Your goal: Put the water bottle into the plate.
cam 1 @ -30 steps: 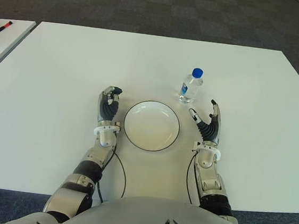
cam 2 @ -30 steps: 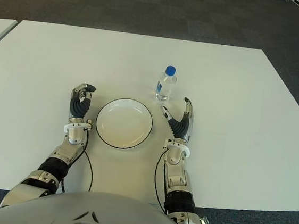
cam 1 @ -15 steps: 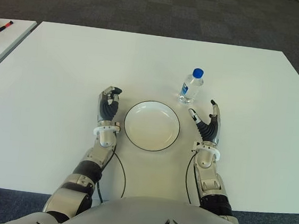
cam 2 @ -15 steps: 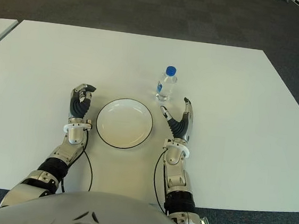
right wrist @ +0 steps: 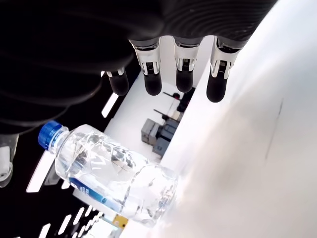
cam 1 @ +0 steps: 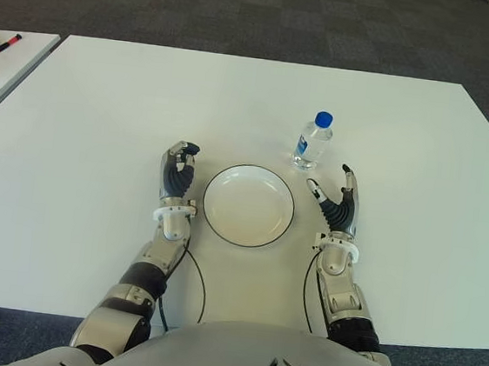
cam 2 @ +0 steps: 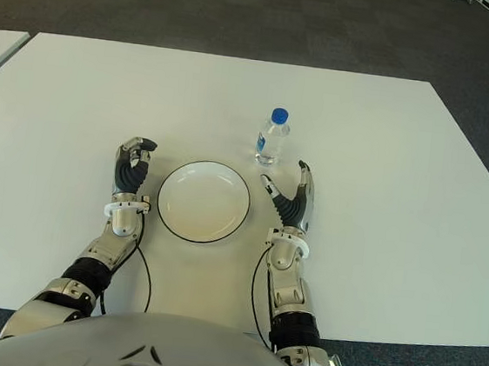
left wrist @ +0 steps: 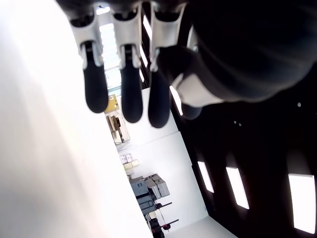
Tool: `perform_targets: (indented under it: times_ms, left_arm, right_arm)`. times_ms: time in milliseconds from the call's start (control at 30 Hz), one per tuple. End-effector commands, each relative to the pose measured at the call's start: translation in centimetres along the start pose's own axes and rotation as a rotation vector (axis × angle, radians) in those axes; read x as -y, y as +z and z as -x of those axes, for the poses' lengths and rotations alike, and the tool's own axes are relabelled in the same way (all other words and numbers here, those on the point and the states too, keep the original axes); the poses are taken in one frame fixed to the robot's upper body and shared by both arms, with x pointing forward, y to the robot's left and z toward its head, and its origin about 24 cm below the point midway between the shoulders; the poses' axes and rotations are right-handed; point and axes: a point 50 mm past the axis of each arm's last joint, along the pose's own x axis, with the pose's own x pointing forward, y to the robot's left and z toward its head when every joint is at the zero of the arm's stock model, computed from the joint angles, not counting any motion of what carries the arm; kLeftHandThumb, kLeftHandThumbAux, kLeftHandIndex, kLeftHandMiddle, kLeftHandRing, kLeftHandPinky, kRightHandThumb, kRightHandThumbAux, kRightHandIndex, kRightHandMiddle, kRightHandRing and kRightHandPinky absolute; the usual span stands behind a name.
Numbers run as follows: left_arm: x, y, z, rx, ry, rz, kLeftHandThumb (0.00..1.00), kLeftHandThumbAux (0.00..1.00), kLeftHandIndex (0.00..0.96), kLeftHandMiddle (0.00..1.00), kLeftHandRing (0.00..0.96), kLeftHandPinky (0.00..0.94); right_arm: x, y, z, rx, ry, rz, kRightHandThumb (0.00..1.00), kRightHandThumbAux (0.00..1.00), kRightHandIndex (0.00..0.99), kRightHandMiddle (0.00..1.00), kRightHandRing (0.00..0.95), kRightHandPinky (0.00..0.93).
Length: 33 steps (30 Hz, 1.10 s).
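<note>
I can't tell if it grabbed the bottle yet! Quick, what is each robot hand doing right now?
Left robot hand: fingers curled, holding nothing, left of the plate.
Right robot hand: open, holding nothing, just short of the water bottle.

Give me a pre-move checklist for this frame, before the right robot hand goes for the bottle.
1. Clear plastic water bottle with blue cap upright on the white table: ok.
2. Round white plate with dark rim holds nothing: ok.
3. Right robot hand open, fingers spread, short of the bottle: ok.
4. Bottle grasped: not ok.
5. Left robot hand curled, holding nothing, left of the plate: ok.
</note>
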Motion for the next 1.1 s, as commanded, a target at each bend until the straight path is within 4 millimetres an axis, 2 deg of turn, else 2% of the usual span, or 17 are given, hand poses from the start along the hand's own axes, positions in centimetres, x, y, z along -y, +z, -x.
perform_targets:
  times_ms: [33, 367, 700, 833, 1000, 1100]
  left_arm:
    - [-0.1, -0.3, 0.2, -0.013, -0.012, -0.020, 0.842, 0.673, 0.445, 0.439, 0.408, 0.438]
    - [0.0, -0.3, 0.1, -0.019, -0.024, -0.012, 0.841, 0.674, 0.439, 0.444, 0.411, 0.440]
    - [0.0, -0.3, 0.1, -0.041, -0.016, 0.029, 0.841, 0.674, 0.424, 0.454, 0.405, 0.423]
    - [0.0, -0.3, 0.1, -0.032, -0.011, 0.027, 0.840, 0.674, 0.423, 0.454, 0.399, 0.427]
    - [0.0, -0.2, 0.2, -0.029, -0.016, 0.031, 0.839, 0.674, 0.421, 0.455, 0.396, 0.426]
    - [0.0, -0.3, 0.2, -0.031, -0.019, 0.033, 0.839, 0.675, 0.420, 0.456, 0.395, 0.423]
  right_arm:
    - [-0.1, -0.2, -0.3, -0.005, -0.004, 0.026, 0.591, 0.391, 0.000, 0.000, 0.002, 0.126]
    - [-0.3, -0.3, -0.9, -0.010, 0.007, 0.054, 0.604, 0.385, 0.000, 0.000, 0.000, 0.094]
    - [-0.4, 0.6, -2.0, 0.013, 0.031, 0.110, 0.613, 0.368, 0.000, 0.000, 0.000, 0.135]
    - [-0.3, 0.9, -2.8, 0.016, 0.048, 0.110, 0.622, 0.370, 0.000, 0.000, 0.021, 0.188]
    - [-0.2, 1.3, -3.9, 0.022, 0.062, 0.105, 0.637, 0.388, 0.000, 0.000, 0.086, 0.322]
    - [-0.2, 1.5, -4.3, 0.028, 0.066, 0.104, 0.632, 0.391, 0.000, 0.000, 0.106, 0.330]
